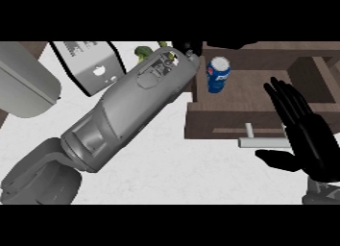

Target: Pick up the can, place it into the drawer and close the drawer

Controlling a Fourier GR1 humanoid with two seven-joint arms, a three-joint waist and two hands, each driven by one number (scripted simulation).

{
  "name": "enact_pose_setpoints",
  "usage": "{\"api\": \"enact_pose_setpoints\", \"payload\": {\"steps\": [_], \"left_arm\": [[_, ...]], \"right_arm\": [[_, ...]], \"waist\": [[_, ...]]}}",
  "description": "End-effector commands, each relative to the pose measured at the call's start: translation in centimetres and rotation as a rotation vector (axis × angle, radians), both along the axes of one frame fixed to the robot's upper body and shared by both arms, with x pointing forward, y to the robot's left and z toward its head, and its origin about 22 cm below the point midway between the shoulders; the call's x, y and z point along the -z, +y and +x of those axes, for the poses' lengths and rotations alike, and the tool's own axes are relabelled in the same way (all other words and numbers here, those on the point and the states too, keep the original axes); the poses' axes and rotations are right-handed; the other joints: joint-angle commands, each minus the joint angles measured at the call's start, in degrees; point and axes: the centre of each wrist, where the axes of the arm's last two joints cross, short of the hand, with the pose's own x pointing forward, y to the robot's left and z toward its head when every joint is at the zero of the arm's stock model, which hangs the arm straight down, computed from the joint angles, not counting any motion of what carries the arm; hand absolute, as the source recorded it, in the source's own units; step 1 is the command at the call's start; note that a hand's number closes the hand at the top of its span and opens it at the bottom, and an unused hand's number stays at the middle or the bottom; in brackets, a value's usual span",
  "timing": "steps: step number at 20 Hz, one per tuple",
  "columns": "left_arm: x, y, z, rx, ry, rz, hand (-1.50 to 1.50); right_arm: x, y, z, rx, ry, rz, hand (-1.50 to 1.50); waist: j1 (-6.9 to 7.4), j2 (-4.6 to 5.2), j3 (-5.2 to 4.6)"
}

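Two grey forearms come in from the lower edge, and the left forearm [127,110] is by far the biggest thing in view, slanting up across the white counter [173,158]. Its black left hand [189,48] shows only partly at the top, so I cannot tell whether it is released or clenched.

Just right of that hand and below it lies the dark wooden drawer [223,126], pulled open. Its pale bar handle [263,141] sits just above the right hand's thumb.

Far left of the left hand, beyond the forearm, is a large rounded grey appliance [17,81].

The right hand [311,139] shows near the right edge over the drawer's right part. It is released and flat, fingers straight and pointing up, thumb spread to the left, holding nothing.

A white boxy appliance [95,65] with a dark cord stands left of the left hand.

The blue can [218,74] stands upright inside the drawer at its left end, just below and right of the left hand. Whether they touch cannot be told.

A small green thing [141,50] peeks out just left of the left hand.
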Motion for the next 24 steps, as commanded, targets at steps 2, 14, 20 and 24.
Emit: {"api": "enact_pose_setpoints", "payload": {"steps": [2,14,20,24], "left_arm": [[-1.1,2.3,0.3,-0.005,0.009,-0.008,-1.5],[-2.2,8.8,0.5,-0.026,0.013,0.01,-1.5],[-3.5,10.1,-1.6,-0.004,0.036,0.013,-1.5],[-2.5,11.8,-2.0,-0.025,0.048,0.005,-1.5]], "right_arm": [[3.3,0.7,2.2,0.036,-0.01,-0.014,-1.5],[10.0,1.3,6.9,0.116,-0.013,-0.086,-1.5],[9.4,1.3,10.7,0.171,-0.038,-0.134,-1.5],[10.4,1.0,12.2,0.177,-0.087,-0.132,-1.5]], "waist": [[0.81,-0.37,0.01],[1.83,0.1,0.05],[3.38,-0.22,0.05],[2.87,0.23,0.09]]}}
